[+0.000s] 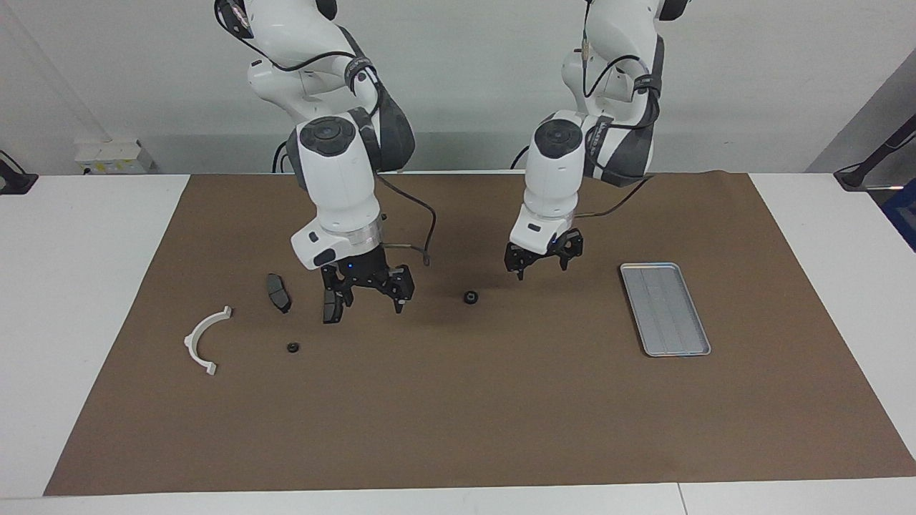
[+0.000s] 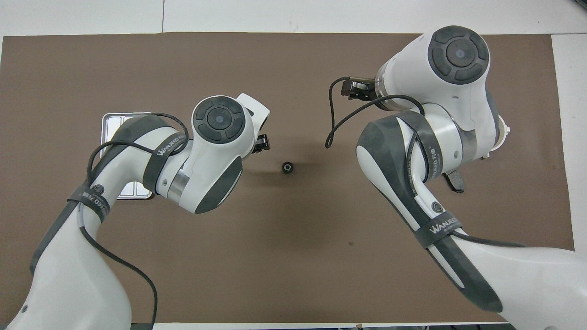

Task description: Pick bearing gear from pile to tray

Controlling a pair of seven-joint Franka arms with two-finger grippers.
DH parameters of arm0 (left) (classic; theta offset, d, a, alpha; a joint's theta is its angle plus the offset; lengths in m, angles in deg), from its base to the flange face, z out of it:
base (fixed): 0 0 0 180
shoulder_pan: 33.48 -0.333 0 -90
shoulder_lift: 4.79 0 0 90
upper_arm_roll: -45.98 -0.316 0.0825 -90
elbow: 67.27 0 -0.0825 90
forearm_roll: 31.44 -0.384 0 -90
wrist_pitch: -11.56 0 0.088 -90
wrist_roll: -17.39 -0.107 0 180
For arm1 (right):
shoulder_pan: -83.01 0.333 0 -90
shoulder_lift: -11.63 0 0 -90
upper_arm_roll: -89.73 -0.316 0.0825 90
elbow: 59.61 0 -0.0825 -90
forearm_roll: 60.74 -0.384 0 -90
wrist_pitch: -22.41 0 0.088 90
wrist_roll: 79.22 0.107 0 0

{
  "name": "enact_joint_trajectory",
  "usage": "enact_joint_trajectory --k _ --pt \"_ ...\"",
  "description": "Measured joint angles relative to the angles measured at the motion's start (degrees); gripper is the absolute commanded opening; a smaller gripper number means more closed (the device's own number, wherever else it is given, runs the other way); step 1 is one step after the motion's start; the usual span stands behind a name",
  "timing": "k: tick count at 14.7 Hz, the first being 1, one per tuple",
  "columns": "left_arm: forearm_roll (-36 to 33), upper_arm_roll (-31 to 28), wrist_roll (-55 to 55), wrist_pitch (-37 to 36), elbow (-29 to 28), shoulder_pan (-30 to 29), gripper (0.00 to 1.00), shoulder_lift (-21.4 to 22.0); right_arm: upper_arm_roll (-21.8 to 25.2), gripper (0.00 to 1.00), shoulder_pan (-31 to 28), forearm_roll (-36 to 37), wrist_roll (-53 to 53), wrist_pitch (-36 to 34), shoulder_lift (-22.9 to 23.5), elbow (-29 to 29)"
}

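A small black round bearing gear [image 1: 470,297] lies on the brown mat between the two grippers; it also shows in the overhead view [image 2: 287,167]. My left gripper [image 1: 542,269] is open and empty, low over the mat between that gear and the tray [image 1: 664,307]. The silver tray is empty. My right gripper [image 1: 365,306] is open, high over the mat beside the pile. The pile holds a dark brake-pad plate [image 1: 278,292], a second black round piece [image 1: 292,348] and a white half-ring bracket [image 1: 204,340]. A dark shape at one right finger may be the second plate; I cannot tell.
The brown mat [image 1: 458,415] covers most of the white table. In the overhead view the left arm covers part of the tray [image 2: 114,123], and the right arm hides most of the pile, leaving one plate [image 2: 455,179] showing.
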Motion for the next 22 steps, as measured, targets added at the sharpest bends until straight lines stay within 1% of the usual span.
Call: enact_joint_trajectory --k 2,4,8,16,20,22 --pt "0.0 -0.07 0.14 0.47 1.27 0.07 1.0 -1.46 0.0 1.0 -0.22 0.0 -0.02 -0.1 0.0 0.0" --pt "0.0 -0.13 0.14 1.3 1.56 0.07 1.0 -1.59 0.01 1.0 -0.63 0.0 -0.81 -1.54 -0.07 0.0" --pt "0.0 0.07 0.14 3.12 1.56 0.42 1.0 -2.65 0.06 1.0 -2.73 0.0 -7.66 -4.6 -0.81 -0.02" --pt "2.44 0.21 0.73 8.31 1.51 2.38 1.0 -5.35 0.09 1.0 -9.68 -0.08 -19.68 -10.79 -5.56 -0.05" --pt "3.36 0.3 1.16 9.2 0.53 4.33 1.0 -5.75 0.11 1.0 -13.31 -0.19 -26.7 -11.13 -5.81 2.29" --pt "4.46 0.32 1.26 9.52 0.29 5.24 1.0 -5.81 0.11 1.0 -14.32 -0.68 -27.61 -10.08 -5.8 3.64"
